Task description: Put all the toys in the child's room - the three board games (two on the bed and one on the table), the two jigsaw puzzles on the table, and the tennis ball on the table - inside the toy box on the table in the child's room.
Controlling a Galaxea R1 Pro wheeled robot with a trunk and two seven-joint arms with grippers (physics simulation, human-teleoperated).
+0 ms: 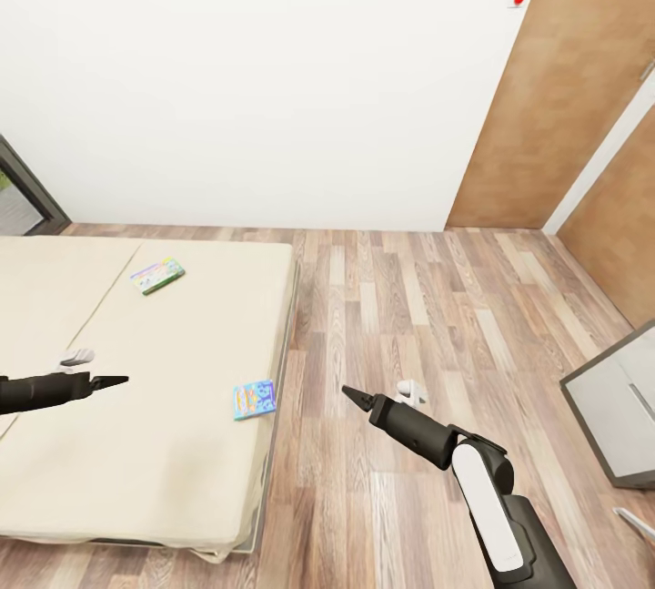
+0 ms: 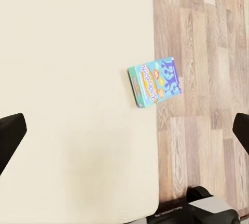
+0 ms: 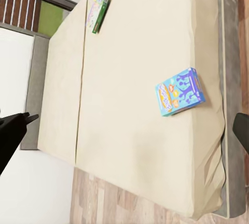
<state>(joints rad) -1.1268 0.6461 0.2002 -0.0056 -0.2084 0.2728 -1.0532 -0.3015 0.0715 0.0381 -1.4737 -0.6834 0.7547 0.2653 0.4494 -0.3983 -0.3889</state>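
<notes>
Two board games lie on the bed's beige mattress. The small blue one sits close to the mattress's right edge and also appears in the wrist views. Farther back lies the larger green-edged one. My left gripper hovers over the mattress to the left of the blue box, its fingers spread wide and empty. My right gripper hangs open over the wood floor just right of the bed, its fingers far apart with nothing between them. The table, toy box, jigsaw puzzles and tennis ball are out of view.
Wood-plank floor stretches right of the bed to a brown door and a white wall. A grey cabinet stands at the right edge. A dark-framed window is beyond the bed's grey headboard.
</notes>
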